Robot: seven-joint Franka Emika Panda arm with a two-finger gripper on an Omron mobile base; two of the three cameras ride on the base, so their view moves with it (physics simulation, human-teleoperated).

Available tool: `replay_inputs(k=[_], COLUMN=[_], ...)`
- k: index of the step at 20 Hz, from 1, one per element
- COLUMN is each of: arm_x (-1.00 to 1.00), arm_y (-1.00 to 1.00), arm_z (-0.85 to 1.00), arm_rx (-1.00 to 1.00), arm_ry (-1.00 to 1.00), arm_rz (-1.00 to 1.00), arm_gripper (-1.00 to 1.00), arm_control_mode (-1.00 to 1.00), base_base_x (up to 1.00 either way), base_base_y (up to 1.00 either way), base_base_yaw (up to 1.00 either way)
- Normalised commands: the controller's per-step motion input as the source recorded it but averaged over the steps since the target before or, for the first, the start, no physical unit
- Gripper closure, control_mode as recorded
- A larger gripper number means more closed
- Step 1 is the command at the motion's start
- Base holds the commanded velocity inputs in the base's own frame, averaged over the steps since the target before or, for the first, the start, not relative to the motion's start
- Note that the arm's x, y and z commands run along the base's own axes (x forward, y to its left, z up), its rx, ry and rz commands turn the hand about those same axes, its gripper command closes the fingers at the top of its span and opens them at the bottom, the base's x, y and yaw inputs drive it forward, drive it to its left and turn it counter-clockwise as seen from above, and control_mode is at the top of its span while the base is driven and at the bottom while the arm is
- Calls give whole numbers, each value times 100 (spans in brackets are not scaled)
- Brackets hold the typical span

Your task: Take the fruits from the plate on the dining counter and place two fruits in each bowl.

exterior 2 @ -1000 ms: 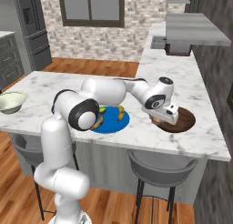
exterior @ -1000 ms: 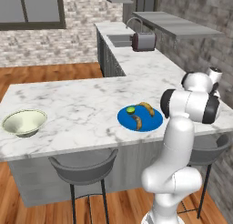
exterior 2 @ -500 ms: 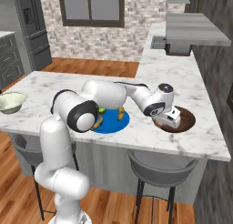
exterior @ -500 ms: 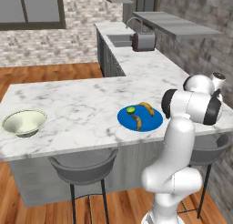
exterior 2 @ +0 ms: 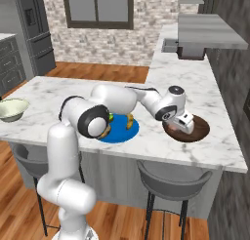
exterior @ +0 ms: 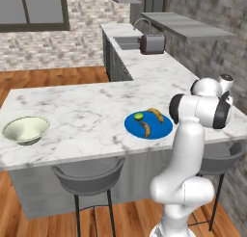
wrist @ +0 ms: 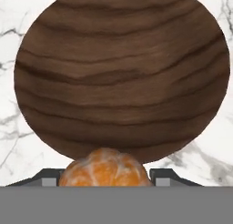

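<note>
In a brick-walled kitchen, the veined white marble table (exterior: 72, 106) carried a flat, glossy blue plate (exterior: 164, 130) on which a green lime (exterior: 138, 116) and two curved bananas (exterior: 146, 129) lay. The robot's jaws (exterior 2: 181, 128) pinched a dimpled orange mandarin (wrist: 103, 168) above a round, dark wood-grained bowl (exterior 2: 199, 131) at the table's far end. The cream bowl (exterior: 25, 130), smooth and shallow, stood empty well apart; judging by this, no fruit was yet delivered.
</note>
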Motion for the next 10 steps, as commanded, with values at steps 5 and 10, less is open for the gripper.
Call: replay_inputs(k=[5, 10], arm_x=[10, 3], arm_y=[-14, -15], arm_z=[-37, -17], arm_rx=[0, 0], arm_ry=[0, 1], arm_rz=[0, 0], arm_gripper=[100, -100], arm_control_mode=[-100, -100], base_base_x=[0, 0], base_base_y=[0, 0], base_base_yaw=[0, 0])
